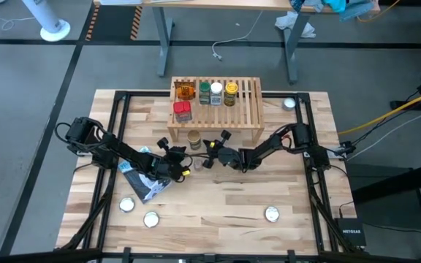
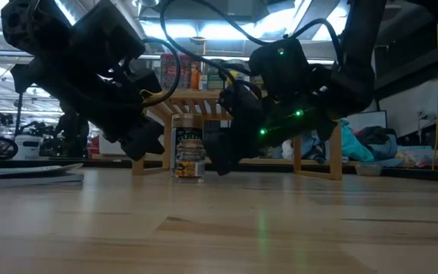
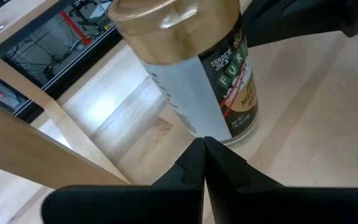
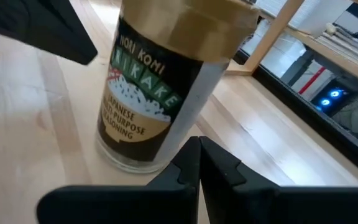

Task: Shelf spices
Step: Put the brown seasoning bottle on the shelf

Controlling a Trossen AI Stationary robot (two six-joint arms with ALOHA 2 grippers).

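Furikake jar (image 1: 194,138) with a tan lid stands upright on the tabletop just before the shelf (image 1: 248,109), toward the far edge. Left gripper (image 1: 183,166) and right gripper (image 1: 209,157) flank it, both pinched shut on nothing. It looks rigid, light and smooth; its labelled body offers the best grip. Only the wrist views show the label clearly; the high view shows five spices already racked.

Overhead light fell evenly in the high view; the low view was dim, backlit by ceiling strips (image 2: 226,30), arms silhouetted.
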